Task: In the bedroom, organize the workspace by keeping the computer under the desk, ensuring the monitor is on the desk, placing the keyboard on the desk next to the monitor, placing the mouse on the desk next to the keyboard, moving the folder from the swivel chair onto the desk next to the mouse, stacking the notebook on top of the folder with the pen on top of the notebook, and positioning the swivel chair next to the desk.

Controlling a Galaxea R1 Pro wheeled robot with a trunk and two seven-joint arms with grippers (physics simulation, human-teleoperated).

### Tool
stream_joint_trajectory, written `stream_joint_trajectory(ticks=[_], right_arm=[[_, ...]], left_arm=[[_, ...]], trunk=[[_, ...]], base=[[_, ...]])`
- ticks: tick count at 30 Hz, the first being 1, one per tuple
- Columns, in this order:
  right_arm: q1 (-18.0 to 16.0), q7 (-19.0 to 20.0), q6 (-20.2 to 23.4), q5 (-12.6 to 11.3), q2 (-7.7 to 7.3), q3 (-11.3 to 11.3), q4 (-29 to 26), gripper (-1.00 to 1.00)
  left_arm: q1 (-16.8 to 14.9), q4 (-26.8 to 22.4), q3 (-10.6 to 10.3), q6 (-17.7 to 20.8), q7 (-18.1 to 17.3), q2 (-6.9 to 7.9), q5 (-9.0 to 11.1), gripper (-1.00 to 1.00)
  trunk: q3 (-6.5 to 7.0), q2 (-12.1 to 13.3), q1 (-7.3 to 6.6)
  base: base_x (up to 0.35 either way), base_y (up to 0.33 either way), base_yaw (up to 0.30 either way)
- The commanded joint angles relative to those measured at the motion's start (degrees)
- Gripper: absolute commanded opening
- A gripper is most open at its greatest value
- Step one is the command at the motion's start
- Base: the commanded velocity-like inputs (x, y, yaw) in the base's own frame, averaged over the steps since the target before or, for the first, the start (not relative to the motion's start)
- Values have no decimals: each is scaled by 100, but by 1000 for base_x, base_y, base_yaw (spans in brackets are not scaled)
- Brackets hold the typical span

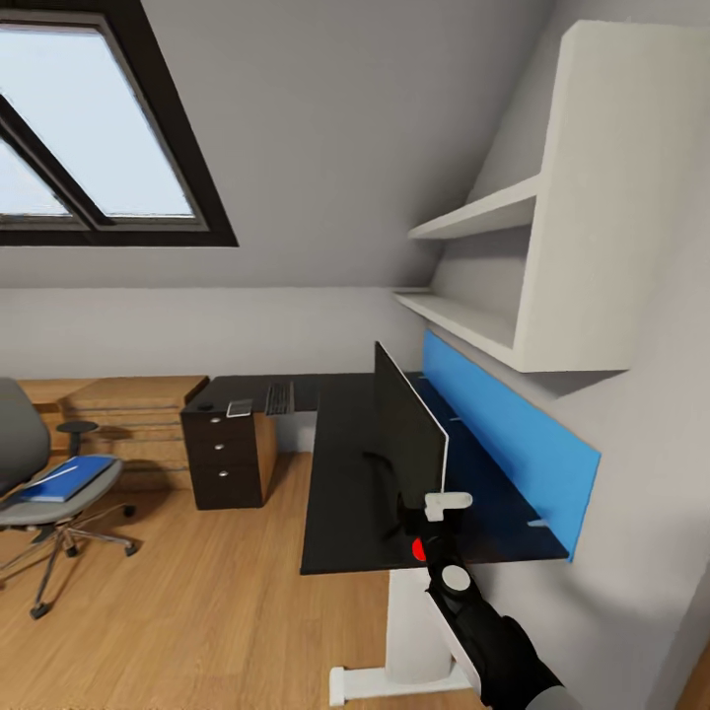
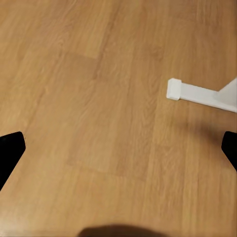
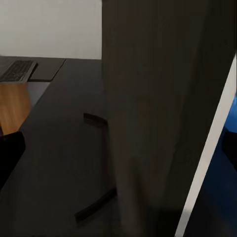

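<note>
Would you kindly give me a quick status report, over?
Right gripper at monitor edge, grip unclear. Left fingers open over floor. Folder on swivel chair; keyboard on desk.

the monitor [image 1: 409, 434] stands on the desk [image 1: 340, 493], edge-on to the head view. the keyboard [image 1: 278, 397] lies on the desk's far wing, perhaps beside a notebook [image 1: 240, 407]. left, the folder [image 1: 67, 478] rests on the swivel chair [image 1: 49, 493].
</note>
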Motion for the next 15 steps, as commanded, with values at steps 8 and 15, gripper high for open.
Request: stream_joint_trajectory(ticks=[8, 15], right_arm=[[-7, -21, -88, -62, -3, 19, 5, 100], [-7, -21, -98, -62, -2, 21, 16, 100]], left_arm=[[-6, 0, -48, -23, 13, 5, 50, 100], [-6, 0, -48, -23, 13, 5, 50, 100]], trunk=[[-19, -9, 2], [-34, -9, 2]], base=[[0, -193, 18], [0, -46, 40]])
